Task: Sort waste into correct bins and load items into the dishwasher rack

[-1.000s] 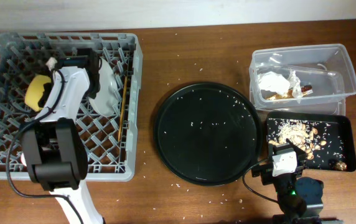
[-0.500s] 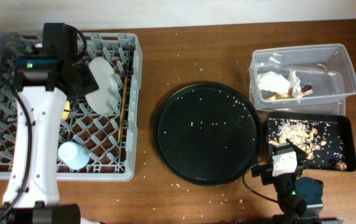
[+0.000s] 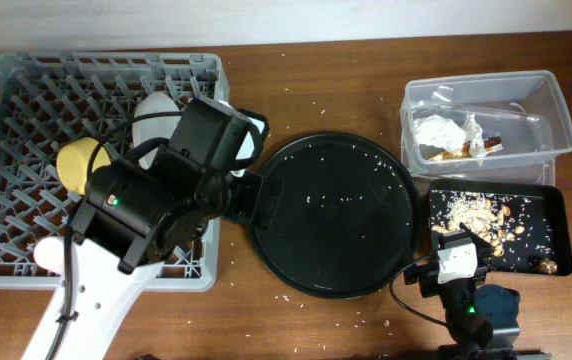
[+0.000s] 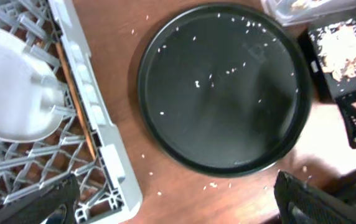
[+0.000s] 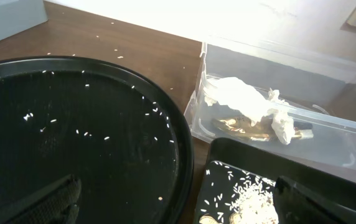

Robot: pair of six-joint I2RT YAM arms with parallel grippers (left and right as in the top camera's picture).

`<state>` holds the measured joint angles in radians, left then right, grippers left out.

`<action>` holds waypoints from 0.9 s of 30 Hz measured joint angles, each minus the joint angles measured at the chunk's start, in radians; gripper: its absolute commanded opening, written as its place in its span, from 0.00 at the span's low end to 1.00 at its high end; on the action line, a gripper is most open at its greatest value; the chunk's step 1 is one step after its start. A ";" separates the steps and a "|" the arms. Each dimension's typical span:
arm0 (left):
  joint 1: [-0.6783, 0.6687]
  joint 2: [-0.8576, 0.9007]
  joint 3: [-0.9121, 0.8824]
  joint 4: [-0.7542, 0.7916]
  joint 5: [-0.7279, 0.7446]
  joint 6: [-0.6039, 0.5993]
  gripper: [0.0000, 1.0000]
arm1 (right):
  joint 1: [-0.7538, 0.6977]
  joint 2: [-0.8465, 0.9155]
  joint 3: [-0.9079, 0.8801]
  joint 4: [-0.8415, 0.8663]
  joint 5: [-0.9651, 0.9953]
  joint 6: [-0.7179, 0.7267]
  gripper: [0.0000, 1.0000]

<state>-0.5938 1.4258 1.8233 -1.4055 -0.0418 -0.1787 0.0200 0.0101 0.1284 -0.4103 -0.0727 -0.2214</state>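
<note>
The grey dishwasher rack (image 3: 6,90) fills the left of the table. In it a pale plate (image 3: 154,112) leans between the pegs, and the left wrist view shows that plate (image 4: 10,93) too. A yellow bowl (image 3: 74,160) and a pale pink cup (image 3: 46,255) also sit in the rack. My left gripper (image 4: 178,205) hangs open and empty over the rack's right edge (image 4: 97,106). The clear tub (image 3: 558,120) holds white tissue (image 3: 436,130) and a wrapper (image 3: 466,150). Tan food scraps (image 3: 486,215) lie in the black rectangular tray (image 3: 558,215). My right gripper (image 5: 178,205) is open and empty, low in front of that tray.
A large round black tray (image 3: 331,215) dotted with white crumbs lies between the rack and the bins. A thin brown stick (image 3: 201,170) lies along the rack's right side. White crumbs are scattered over the wooden table (image 3: 306,80).
My left arm has swung from the back of the rack to its right edge, toward the round tray, and its jaws have opened. The plate stays in the rack. The right arm has not moved.
</note>
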 measured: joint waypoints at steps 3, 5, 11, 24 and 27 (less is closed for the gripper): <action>0.011 0.000 0.000 0.058 -0.044 0.003 0.99 | 0.000 0.000 0.000 0.000 0.000 -0.001 0.99; 0.062 -0.001 -0.001 0.193 -0.104 0.017 0.99 | 0.000 0.000 0.000 0.000 0.000 -0.001 0.98; 0.156 -0.240 -0.206 0.456 -0.136 0.208 0.99 | 0.000 0.000 0.000 0.001 0.000 0.000 0.98; 0.467 -1.226 -1.305 1.004 -0.079 0.194 0.99 | 0.000 0.000 -0.002 0.007 0.000 -0.001 0.98; 0.467 -1.337 -1.566 1.191 -0.044 0.193 0.99 | 0.000 0.000 -0.002 0.007 0.000 -0.001 0.98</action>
<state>-0.1265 0.0887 0.2577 -0.2142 -0.0860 0.0143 0.0200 0.0101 0.1268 -0.4034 -0.0727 -0.2222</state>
